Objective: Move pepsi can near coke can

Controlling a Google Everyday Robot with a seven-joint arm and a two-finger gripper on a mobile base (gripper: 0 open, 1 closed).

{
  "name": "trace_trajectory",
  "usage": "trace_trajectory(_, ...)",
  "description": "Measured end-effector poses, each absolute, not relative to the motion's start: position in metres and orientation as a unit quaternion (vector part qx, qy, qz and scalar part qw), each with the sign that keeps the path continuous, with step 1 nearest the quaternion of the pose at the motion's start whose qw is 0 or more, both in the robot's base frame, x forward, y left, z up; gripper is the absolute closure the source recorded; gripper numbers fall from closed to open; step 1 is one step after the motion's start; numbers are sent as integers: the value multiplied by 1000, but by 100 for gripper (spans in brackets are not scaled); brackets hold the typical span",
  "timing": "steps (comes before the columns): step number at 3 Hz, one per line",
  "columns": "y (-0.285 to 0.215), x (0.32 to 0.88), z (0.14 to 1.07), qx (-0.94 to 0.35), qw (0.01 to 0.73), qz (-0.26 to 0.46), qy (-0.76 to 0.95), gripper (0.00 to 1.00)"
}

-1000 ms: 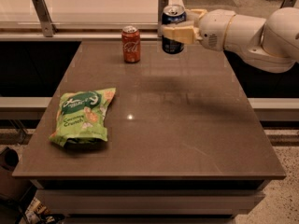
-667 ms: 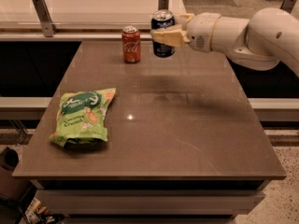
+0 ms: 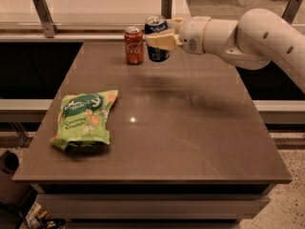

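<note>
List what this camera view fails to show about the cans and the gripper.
- Mid-label of the pepsi can: covered by the near finger of the gripper, which is shut on it.
- The gripper's far finger: mostly behind the pepsi can.
- Exactly how far the pepsi can's base hangs above the table: the angle does not tell.
- Far side of the coke can: faces away.
- The arm: cut off by the right edge.

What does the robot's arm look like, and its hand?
The arm is smooth, white and rounded, in thick segments with small dark dots. The gripper, at the far end of the table on the pepsi can, has flat cream fingers. No cables show.
</note>
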State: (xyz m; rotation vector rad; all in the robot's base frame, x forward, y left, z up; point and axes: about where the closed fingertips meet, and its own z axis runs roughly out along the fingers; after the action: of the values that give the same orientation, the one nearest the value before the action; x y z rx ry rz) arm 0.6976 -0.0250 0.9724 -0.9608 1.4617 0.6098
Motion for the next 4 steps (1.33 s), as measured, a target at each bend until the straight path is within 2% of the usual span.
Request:
trace_trajectory(2, -39, 746, 952, -381, 593, 284, 651, 100)
trace_trajectory(4, -47, 777, 917, -370, 555, 267, 695, 100)
